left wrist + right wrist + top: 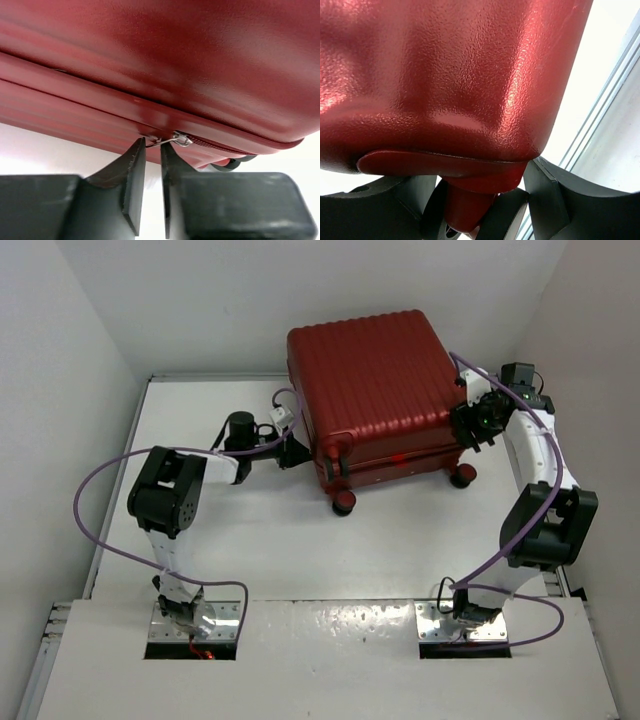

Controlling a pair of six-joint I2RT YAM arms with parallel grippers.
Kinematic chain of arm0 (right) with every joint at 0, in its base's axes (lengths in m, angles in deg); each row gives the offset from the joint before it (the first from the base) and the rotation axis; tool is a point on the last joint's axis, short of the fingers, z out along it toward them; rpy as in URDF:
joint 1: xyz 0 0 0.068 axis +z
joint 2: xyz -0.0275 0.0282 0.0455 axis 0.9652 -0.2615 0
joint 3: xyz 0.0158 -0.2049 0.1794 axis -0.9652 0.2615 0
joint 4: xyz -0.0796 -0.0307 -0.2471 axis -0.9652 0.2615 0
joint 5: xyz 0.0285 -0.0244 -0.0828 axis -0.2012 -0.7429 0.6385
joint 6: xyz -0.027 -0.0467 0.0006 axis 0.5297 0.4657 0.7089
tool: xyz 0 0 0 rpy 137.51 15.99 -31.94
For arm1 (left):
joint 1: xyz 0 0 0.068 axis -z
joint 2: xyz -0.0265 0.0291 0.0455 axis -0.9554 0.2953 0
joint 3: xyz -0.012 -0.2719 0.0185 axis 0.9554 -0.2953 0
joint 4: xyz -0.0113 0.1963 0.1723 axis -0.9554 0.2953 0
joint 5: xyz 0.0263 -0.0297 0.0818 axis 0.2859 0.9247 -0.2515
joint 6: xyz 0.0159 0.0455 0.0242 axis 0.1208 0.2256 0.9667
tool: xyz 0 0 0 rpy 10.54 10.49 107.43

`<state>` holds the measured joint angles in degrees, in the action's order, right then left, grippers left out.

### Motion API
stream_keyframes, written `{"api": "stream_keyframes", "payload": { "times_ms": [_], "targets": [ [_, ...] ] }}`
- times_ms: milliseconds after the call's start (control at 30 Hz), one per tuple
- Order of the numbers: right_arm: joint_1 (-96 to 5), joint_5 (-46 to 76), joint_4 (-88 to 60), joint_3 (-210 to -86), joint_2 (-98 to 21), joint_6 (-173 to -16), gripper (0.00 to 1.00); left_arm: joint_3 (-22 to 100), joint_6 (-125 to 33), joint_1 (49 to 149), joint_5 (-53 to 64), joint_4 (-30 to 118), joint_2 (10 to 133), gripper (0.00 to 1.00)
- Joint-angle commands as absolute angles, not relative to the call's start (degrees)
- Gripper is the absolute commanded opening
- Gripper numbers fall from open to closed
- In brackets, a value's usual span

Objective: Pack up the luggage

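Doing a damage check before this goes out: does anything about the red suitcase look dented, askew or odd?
Nothing stands out. The luggage lies closed on the table, and its shell looks unmarked in every view. It sits only slightly turned against the table's edges.

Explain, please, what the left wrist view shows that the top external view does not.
Left wrist only: a metal zipper pull on the seam of the luggage, right at the tips of the narrowly open left gripper. Top external only: the right gripper at the luggage's right corner, and the purple cables. Both: the red luggage and the left gripper at its side.
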<state>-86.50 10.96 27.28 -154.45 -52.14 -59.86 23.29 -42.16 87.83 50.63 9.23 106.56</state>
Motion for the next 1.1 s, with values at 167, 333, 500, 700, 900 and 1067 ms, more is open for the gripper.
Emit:
{"api": "stream_keyframes", "payload": {
  "times_ms": [167,333,500,700,900,1067],
  "targets": [
    [-88.90,16.33,22.96,-158.25,-53.60,-62.69,0.01,21.68,-40.68,89.43,56.08,5.85,101.28,0.08],
    [-88.99,16.33,23.32,-157.56,-52.99,-63.57,0.01,15.26,-35.86,92.32,56.62,8.57,94.60,0.07],
    [-89.17,16.07,23.67,-156.94,-52.46,-64.45,0.01,12.44,-31.45,96.55,54.77,10.34,90.81,0.05],
    [-89.08,15.72,24.02,-155.36,-50.79,-64.89,0.01,10.25,-37.50,101.73,50.47,1.30,92.47,0.04],
    [-89.61,15.02,24.46,-154.66,-49.30,-64.28,0.01,5.95,-42.08,98.58,42.66,2.42,86.45,0.44],
    [-89.70,14.40,24.46,-154.57,-48.42,-64.80,0.01,2.69,-37.00,94.01,36.32,11.81,78.33,0.48]
  ]
}}
